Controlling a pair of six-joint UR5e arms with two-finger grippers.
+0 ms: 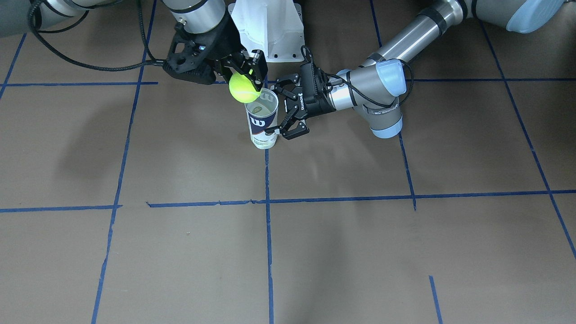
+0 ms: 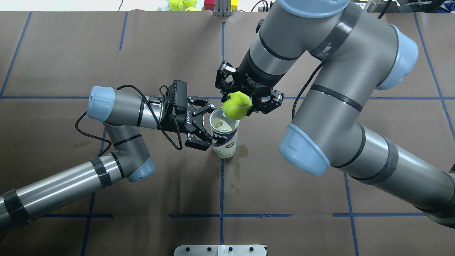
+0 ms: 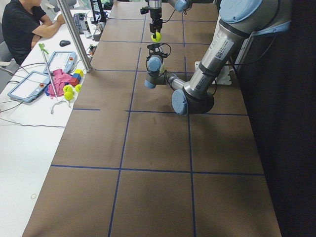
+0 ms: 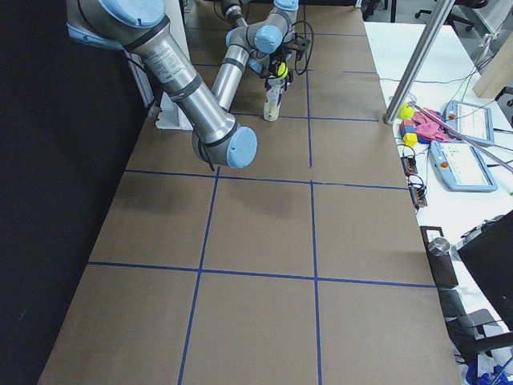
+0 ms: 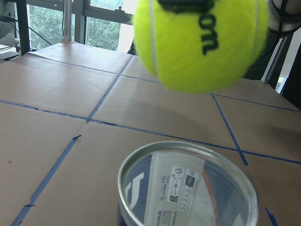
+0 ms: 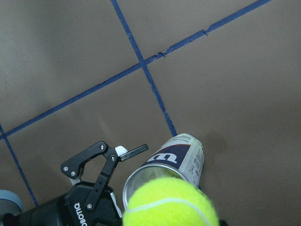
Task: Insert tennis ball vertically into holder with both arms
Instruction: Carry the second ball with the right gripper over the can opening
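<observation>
Holder [image 2: 224, 140], mouth: open, with a clear gap below the tennis ball [image 2: 237, 105], which hangs just above it, pinched in the right gripper [image 2: 241, 104]. Left side: taken up by the left gripper [image 2: 210, 124], jaws spread. Right and near sides: open table [image 2: 270, 192], room to pass.

robotics lab: robot arms [image 2: 337, 117], blue-taped grid table [image 4: 264, 233], teach pendants [image 4: 473, 167] on bench [image 3: 24, 163] (person [image 3: 22, 24] seated there)

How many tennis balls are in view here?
4 clearly: a tennis ball in the right claw over the holder, three loose balls beyond the table's far edge; more may be hidden there.
</observation>
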